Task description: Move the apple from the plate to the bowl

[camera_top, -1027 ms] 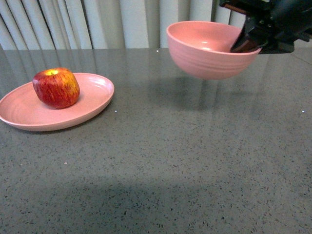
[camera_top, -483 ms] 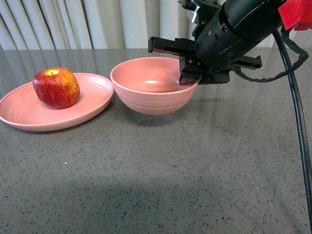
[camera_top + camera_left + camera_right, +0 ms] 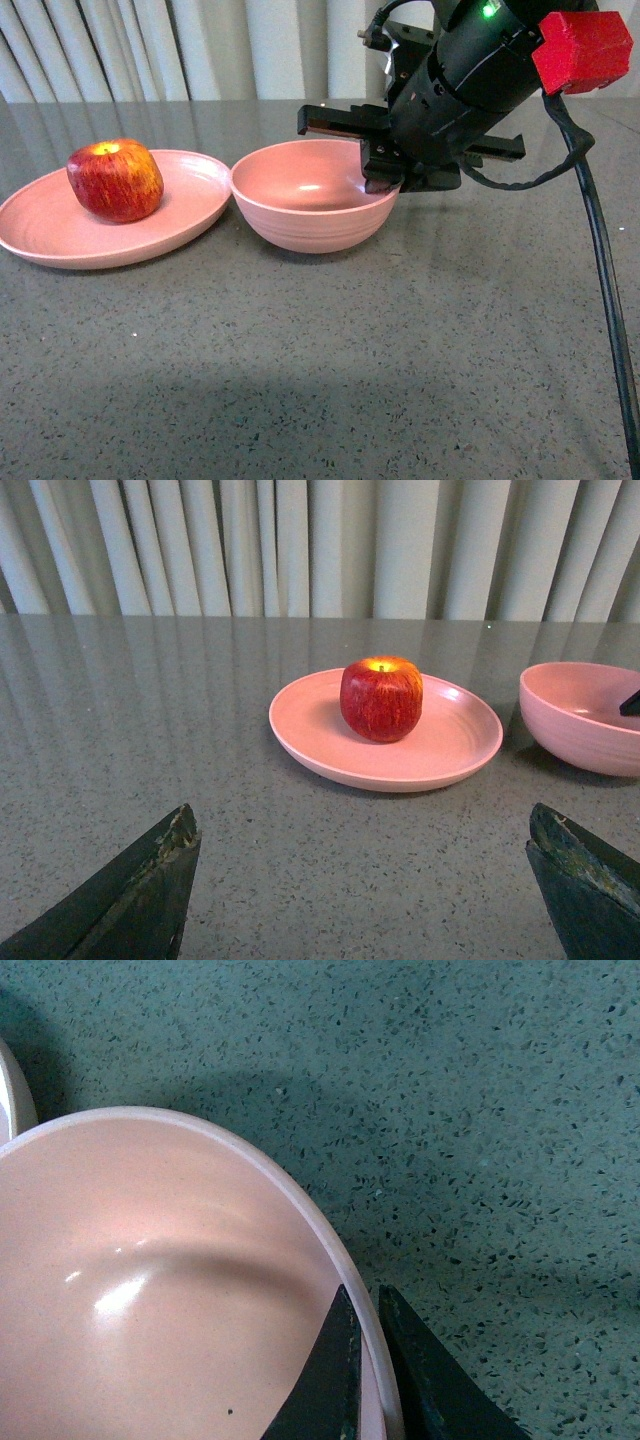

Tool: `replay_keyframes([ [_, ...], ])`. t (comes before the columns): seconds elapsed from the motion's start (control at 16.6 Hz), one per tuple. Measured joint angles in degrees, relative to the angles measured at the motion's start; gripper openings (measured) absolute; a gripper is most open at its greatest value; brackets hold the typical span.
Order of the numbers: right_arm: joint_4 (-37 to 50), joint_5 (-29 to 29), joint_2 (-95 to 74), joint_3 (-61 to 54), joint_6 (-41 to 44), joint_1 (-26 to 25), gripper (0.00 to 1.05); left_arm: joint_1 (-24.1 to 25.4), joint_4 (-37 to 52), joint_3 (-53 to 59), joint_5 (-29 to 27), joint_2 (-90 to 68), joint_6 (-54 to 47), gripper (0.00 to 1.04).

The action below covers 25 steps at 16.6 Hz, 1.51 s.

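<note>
Grey table [image 3: 350, 350], dark flecks throughout, glossy toward its far edge, reflecting the pale pleated curtain [image 3: 250, 45] hanging behind it

A glossy-skinned apple [image 3: 116, 180]; the plate [image 3: 195, 195] and bowl [image 3: 310, 220] are smooth pale-pink, mostly matt (soft highlight inside the bowl); the table [image 3: 350, 350] is grey speckled stone-look, polished, faintly reflective.

Light's soft and pretty even, everything's reasonably sharp. There's a bright glossy spot inside the bowl [image 3: 120, 1295] and the curtains [image 3: 200, 45] reflect faintly off the table [image 3: 300, 350]. Front view has a broad dim shadow along the near edge.
</note>
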State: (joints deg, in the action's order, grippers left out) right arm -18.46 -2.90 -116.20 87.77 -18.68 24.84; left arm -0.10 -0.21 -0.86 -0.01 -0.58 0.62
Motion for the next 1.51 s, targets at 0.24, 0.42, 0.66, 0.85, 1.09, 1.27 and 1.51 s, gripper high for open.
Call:
replay_keyframes([
  [0.24,-0.37,0.55,-1.05,1.77,-0.68,0.33,0.04,0.0,0.0,0.0,0.0,0.0,0.0,0.98],
  [0.42,-0.74,1.01,-1.88,2.03,-1.14,0.33,0.04,0.0,0.0,0.0,0.0,0.0,0.0,0.98],
  [0.66,-0.94,0.94,-1.88,2.05,-1.33,0.33,0.05,-0.02,0.0,0.0,0.0,0.0,0.0,0.98],
  [0.85,-1.27,0.28,-1.88,2.05,-1.55,0.28,0.36,0.0,0.0,0.0,0.0,0.0,0.0,0.98],
  [1.09,-1.44,-0.9,-1.18,2.08,-2.01,-0.2,0.78,-0.02,0.0,0.0,0.0,0.0,0.0,0.98],
  [1.27,-0.81,-3.56,2.86,1.53,-2.36,-1.46,1.0,0.0,0.0,0.0,0.0,0.0,-0.02,0.98],
  [1.51,5.42,-11.13,15.45,-5.99,-2.93,-7.28,0.98,0.0,0.0,0.0,0.0,0.0,-0.02,0.98],
])
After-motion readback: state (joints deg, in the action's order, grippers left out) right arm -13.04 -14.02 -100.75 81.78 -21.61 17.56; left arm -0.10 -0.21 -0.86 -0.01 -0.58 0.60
